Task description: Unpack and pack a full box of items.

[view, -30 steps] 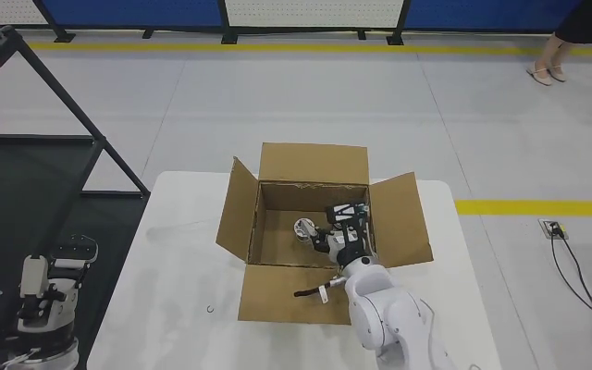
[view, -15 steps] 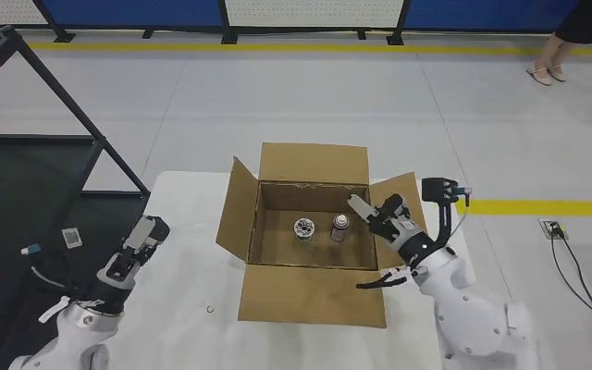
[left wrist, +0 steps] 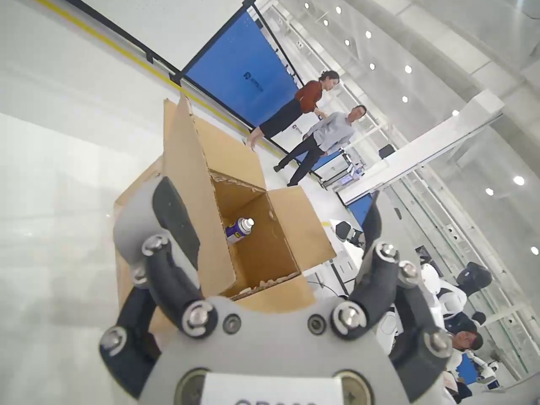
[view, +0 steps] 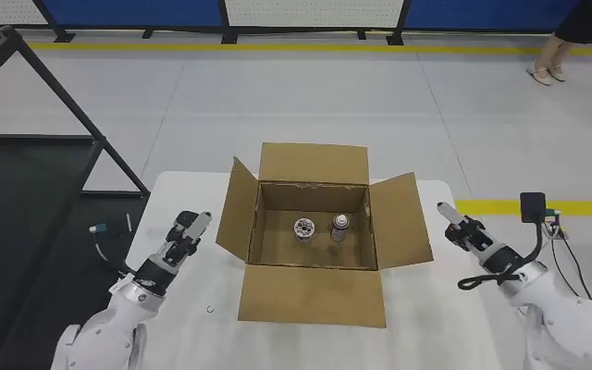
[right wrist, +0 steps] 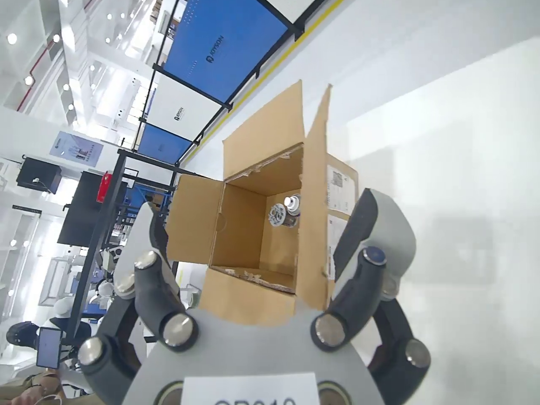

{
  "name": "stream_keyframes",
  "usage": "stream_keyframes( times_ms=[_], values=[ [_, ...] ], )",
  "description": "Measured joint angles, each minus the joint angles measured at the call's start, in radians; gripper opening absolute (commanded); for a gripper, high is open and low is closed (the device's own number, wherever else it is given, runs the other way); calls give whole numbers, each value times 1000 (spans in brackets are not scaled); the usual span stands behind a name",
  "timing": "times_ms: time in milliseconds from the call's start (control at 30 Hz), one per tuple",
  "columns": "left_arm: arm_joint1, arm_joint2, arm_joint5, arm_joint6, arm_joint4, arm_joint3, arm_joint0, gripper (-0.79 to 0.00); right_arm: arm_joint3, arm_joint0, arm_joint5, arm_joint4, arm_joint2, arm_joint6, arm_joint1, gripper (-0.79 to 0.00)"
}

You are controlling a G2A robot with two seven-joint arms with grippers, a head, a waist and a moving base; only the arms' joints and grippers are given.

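Cardboard box [view: 313,296] on worktop [view: 425,314], flaps open | spray can [view: 340,227], round-topped container [view: 303,227] inside | left jaws open, empty | right jaws open, empty

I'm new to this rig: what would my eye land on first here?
An open cardboard box sits on the white table, flaps spread, with a spray can and a round tin standing side by side inside. The left gripper and right gripper flank it, jaws open and empty.

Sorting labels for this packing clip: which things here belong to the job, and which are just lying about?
Job: open brown cardboard box; upright white-capped spray can; round patterned-top tin, both inside it.
Lying about: small dark ring on the white table; black metal frame.
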Motion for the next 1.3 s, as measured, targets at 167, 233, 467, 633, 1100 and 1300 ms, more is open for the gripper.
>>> stream_keyframes(
  times_ms=[167, 233, 467, 633, 1100, 1300],
  values=[
    [2, 37, 7, -1, 36, 18, -19, 0, 123, 60, -15, -76, -29, 72, 23, 0],
    [3, 51, 7, -2, 51, 24, -25, 0, 151, 77, -23, -87, -52, 91, 29, 0],
    [5, 101, 7, 0, 69, 16, -32, 0, 176, 105, -58, -55, -108, 122, 44, 0],
    [5, 145, 8, 4, 102, 6, -33, 0, 164, 101, -94, 8, -145, 135, 52, 0],
    [0, 265, 85, 23, 153, 21, -82, 0, 131, 102, -125, 212, -262, 94, 63, 0],
    [1, 283, 89, 24, 166, 27, -85, 0, 138, 122, -80, 283, -298, 103, 70, 0]
  ],
)
